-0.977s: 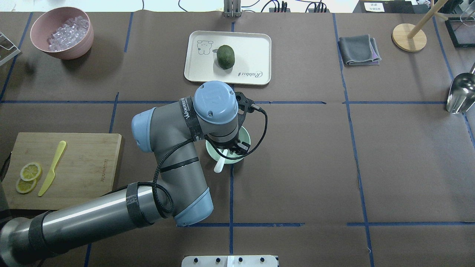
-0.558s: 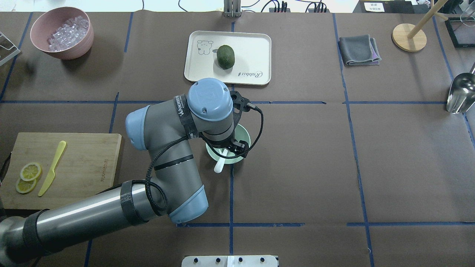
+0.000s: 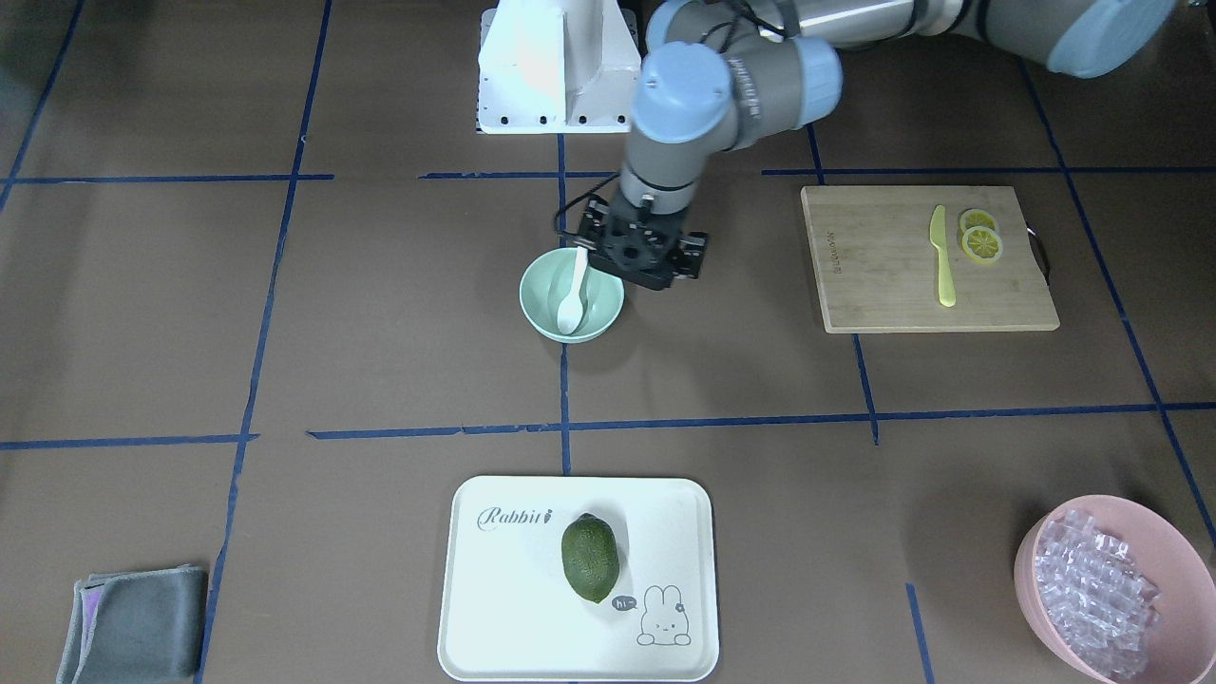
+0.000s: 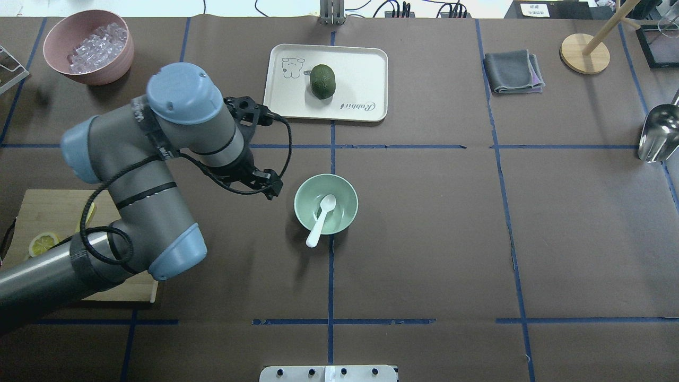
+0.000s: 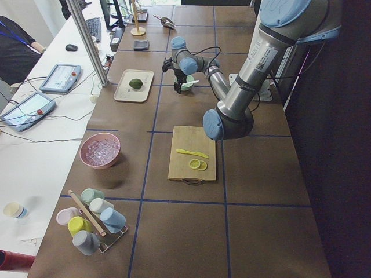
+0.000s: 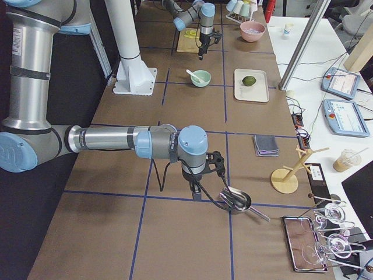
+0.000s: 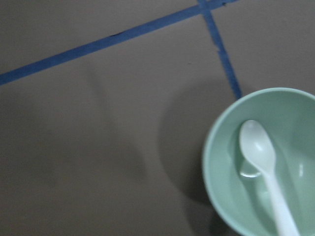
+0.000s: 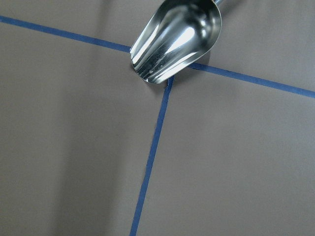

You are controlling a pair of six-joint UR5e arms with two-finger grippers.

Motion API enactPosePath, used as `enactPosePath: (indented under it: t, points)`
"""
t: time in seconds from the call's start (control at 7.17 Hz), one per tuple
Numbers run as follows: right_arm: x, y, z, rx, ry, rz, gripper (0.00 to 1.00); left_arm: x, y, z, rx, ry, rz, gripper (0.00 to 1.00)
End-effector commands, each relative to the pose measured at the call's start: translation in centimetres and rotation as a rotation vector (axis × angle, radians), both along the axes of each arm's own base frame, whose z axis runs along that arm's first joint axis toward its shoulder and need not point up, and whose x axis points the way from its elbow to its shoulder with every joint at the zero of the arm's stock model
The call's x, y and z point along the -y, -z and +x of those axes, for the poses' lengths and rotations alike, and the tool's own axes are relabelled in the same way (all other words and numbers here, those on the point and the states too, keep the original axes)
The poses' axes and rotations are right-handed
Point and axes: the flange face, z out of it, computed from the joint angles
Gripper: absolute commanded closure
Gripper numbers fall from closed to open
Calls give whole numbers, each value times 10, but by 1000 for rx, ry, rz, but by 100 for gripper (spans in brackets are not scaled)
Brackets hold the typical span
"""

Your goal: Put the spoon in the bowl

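The pale mint-green bowl (image 4: 346,197) stands near the table's middle. The white spoon (image 4: 320,218) lies in it, scoop down inside and handle leaning over the rim toward the robot. Both also show in the front view, the bowl (image 3: 543,306) and the spoon (image 3: 573,290), and in the left wrist view, the bowl (image 7: 220,162) and the spoon (image 7: 261,152). My left gripper (image 4: 268,187) is open and empty, just left of the bowl and clear of it; in the front view it (image 3: 644,268) is at the bowl's right. My right gripper (image 6: 204,175) shows only in the right side view, over a metal scoop; it is open and empty.
A white tray (image 4: 366,63) with a green fruit (image 4: 322,81) lies beyond the bowl. A cutting board (image 3: 883,275) with a yellow knife (image 3: 940,256) and lemon slices is on my left. A pink bowl of ice (image 4: 87,45), a grey cloth (image 4: 512,71) and the metal scoop (image 4: 658,132) stand farther off.
My left arm has pulled away from over the bowl to the left. The spoon has stayed lying in the bowl, free of the gripper.
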Motion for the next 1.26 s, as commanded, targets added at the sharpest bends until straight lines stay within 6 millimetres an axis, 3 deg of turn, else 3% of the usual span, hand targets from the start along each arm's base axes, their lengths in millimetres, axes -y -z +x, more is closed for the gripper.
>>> enactPosePath:
  t: [0.0,0.28,0.42,0.7,0.84,1.12]
  points:
    - [-1,-3,0,-1,0,-8,0,20,-58,-79,48,-22,84,0]
    - [-4,-7,0,0,0,-15,0,39,-130,-187,32,-24,14,0]
    - [-4,-7,0,0,0,-15,0,40,-184,-248,56,-24,9,0]
    - [-4,-7,0,0,0,-15,0,40,-253,-359,115,-10,52,0]
    - [-4,-7,-1,-2,2,-15,0,37,-276,-392,132,-6,58,0]
    - [-4,-6,-1,0,3,-13,0,22,-309,-432,150,53,-15,0]
